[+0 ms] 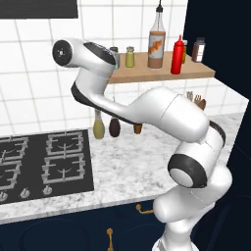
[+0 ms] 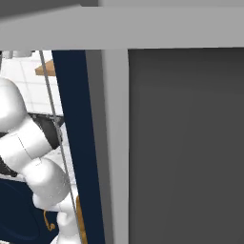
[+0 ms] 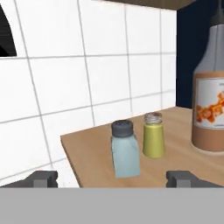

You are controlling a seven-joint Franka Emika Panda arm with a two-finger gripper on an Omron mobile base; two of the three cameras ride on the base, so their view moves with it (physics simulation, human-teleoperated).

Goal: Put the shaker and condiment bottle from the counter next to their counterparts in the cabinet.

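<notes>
Hand view showed the gripper (image 3: 112, 178) spread wide, its tips at five and seven o'clock, holding nothing. Between and just beyond them the shaker (image 3: 125, 150) stood upright on the shelf (image 3: 87, 151), just beside the yellow-green shaker (image 3: 153, 135) at two o'clock. It looked light, rigid and smooth; best pinched mid-body, below the cap. Farther along stood the tall bottle (image 3: 209, 103).

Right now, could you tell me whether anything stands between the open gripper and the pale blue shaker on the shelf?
Nothing visible does. The shaker stands upright on the cabinet beside the yellow-green shaker, straight ahead of the gripper, whose jaws stand open and apart from it.
</notes>
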